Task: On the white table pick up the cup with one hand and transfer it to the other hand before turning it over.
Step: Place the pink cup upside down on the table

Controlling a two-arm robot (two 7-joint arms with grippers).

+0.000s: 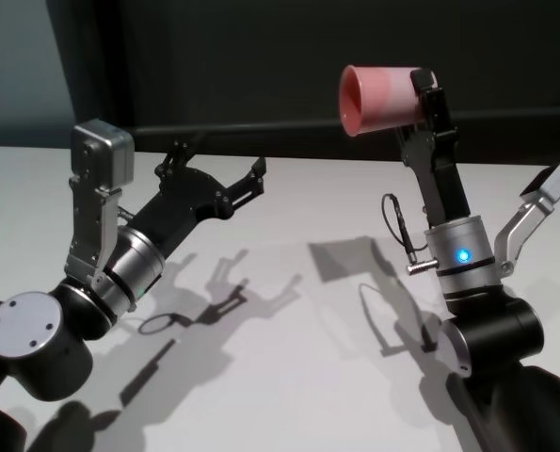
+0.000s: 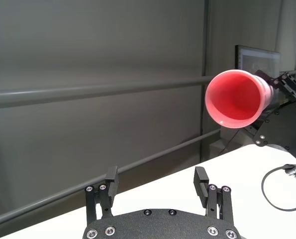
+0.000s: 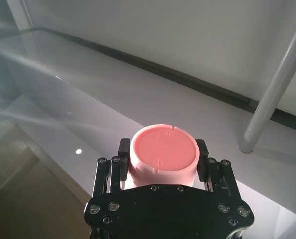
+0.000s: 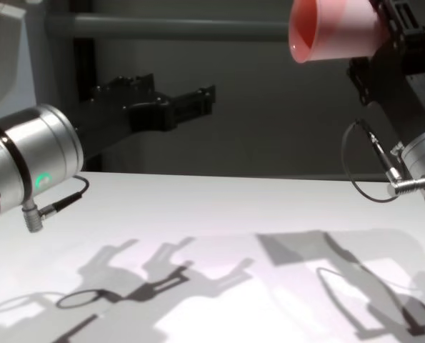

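The salmon-pink cup (image 1: 378, 99) hangs high above the white table (image 1: 289, 377), lying on its side. My right gripper (image 1: 419, 94) is shut on it near its base, with the mouth facing my left arm. The right wrist view shows the cup's flat bottom (image 3: 162, 152) between the two fingers. My left gripper (image 1: 214, 165) stands open and empty, lower down and well apart from the cup. From the left wrist, the cup's open mouth (image 2: 235, 99) faces the camera, beyond the spread fingertips (image 2: 111, 174). In the chest view the cup (image 4: 333, 28) is at the top right.
A dark wall with a grey horizontal rail (image 4: 169, 27) runs behind the table's far edge. A thin cable loop (image 1: 397, 226) hangs off my right forearm. The arms' shadows lie on the tabletop (image 4: 233, 207) between them.
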